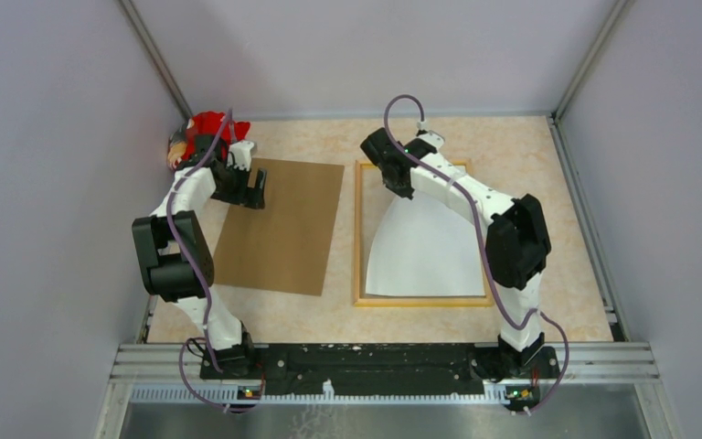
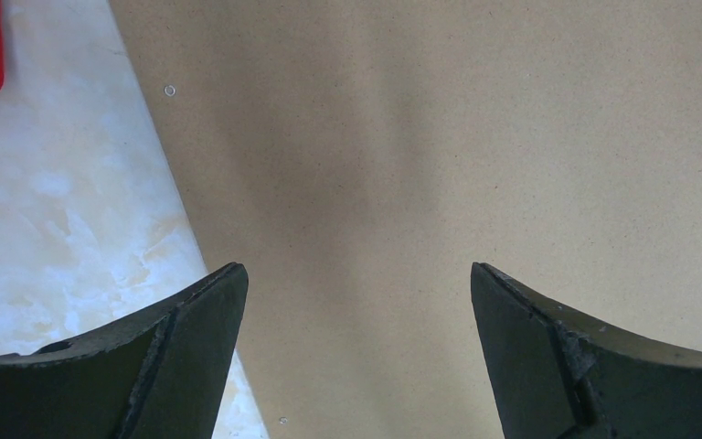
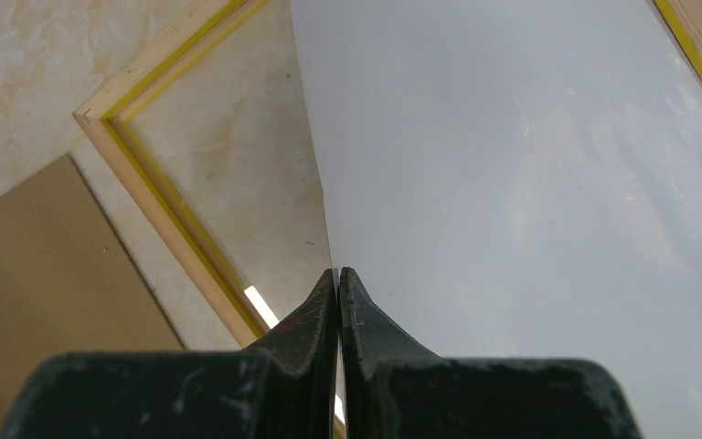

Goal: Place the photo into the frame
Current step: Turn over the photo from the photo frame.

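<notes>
Inside frame, right gripper is pinching photo at far end, white back up, sheet bowing; lowering flat and square matters. Left gripper is hovering, spread wide, over backing board.

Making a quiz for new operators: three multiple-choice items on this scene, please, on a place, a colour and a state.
1. Where does the brown board lie? A left of the frame; B inside it; C right of it.
2. The photo has an upward face that is: A white; B blue; C red.
3. The right tool is: A open; B shut on the photo; C out of view.
Answers: A, the board lies beyond the frame's left rail; A, plain white shows; B, jaws pinch the photo's edge.
</notes>
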### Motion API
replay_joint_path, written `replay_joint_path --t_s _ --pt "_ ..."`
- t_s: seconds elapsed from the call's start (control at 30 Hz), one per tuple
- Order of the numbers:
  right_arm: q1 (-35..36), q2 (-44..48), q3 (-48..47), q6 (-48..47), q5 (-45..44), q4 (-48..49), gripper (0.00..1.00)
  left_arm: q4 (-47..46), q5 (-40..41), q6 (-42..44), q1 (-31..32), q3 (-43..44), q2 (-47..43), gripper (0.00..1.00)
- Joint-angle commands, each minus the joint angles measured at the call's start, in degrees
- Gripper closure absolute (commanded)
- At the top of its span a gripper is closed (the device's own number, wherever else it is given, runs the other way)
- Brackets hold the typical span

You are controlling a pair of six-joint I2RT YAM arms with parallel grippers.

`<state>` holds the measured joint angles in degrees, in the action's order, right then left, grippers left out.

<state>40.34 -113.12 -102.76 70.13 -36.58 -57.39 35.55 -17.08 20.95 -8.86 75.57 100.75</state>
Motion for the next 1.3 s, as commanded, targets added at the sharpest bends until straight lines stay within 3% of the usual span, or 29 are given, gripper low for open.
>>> replay_joint_path --t_s 0.0,0.7,0.73,0.87,0.93,1.17,1.27 --pt "-0.1 1.7 0.0 2.4 -1.3 1.5 1.00 -1.6 -0.7 0.2 -0.1 0.0 -1.5 0.02" --pt "-0.4 2.6 4.3 -4.4 -0.8 3.8 1.00 -1.5 -0.7 0.4 -0.2 0.1 -2.2 0.02" --pt "-0.4 2.4 4.1 -5.5 -0.1 4.6 0.96 -1.4 -0.6 0.4 -0.1 0.2 -2.1 0.02" --pt "-0.4 1.9 3.7 -9.1 2.9 7.7 0.52 -1.5 -0.1 0.2 -0.2 0.3 -2.2 0.02" --pt "-0.5 1.8 4.0 -10.7 4.4 9.6 0.35 -1.6 0.1 0.1 -0.2 0.4 -2.3 0.02" --pt "-0.5 1.0 3.1 -15.6 7.6 12.1 0.02 -1.2 0.6 1.3 -0.2 0.1 -2.8 0.02" --pt "-0.5 0.7 2.9 -17.2 8.5 12.4 0.01 -1.4 0.9 1.2 -0.2 0.2 -2.8 0.02"
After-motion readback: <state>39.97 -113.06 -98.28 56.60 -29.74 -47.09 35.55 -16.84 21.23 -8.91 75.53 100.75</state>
